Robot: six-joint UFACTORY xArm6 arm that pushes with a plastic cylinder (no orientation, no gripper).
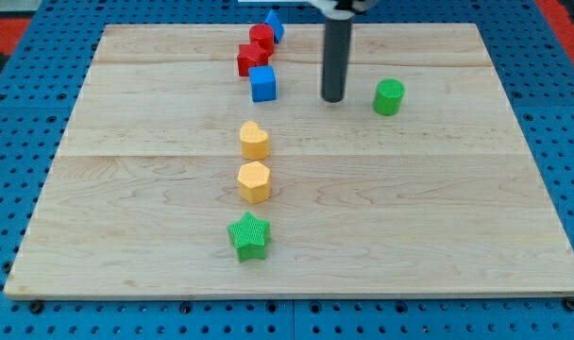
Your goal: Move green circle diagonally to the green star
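Green circle [389, 96] sits on wooden board [438, 208], right of my tip [333, 98].

The table [457, 208] is evenly and brightly lit, seemingly from overhead. Only short, soft shadows are cast beneath the blocks. No glare is seen; slight softness is noticed throughout.

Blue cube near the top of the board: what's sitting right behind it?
Behind the blue cube sit two red blocks, bunched together, then another blue block further back. The cube hides the nearer red block's lower edge, so contact cannot be confirmed. My tip stands to its right.
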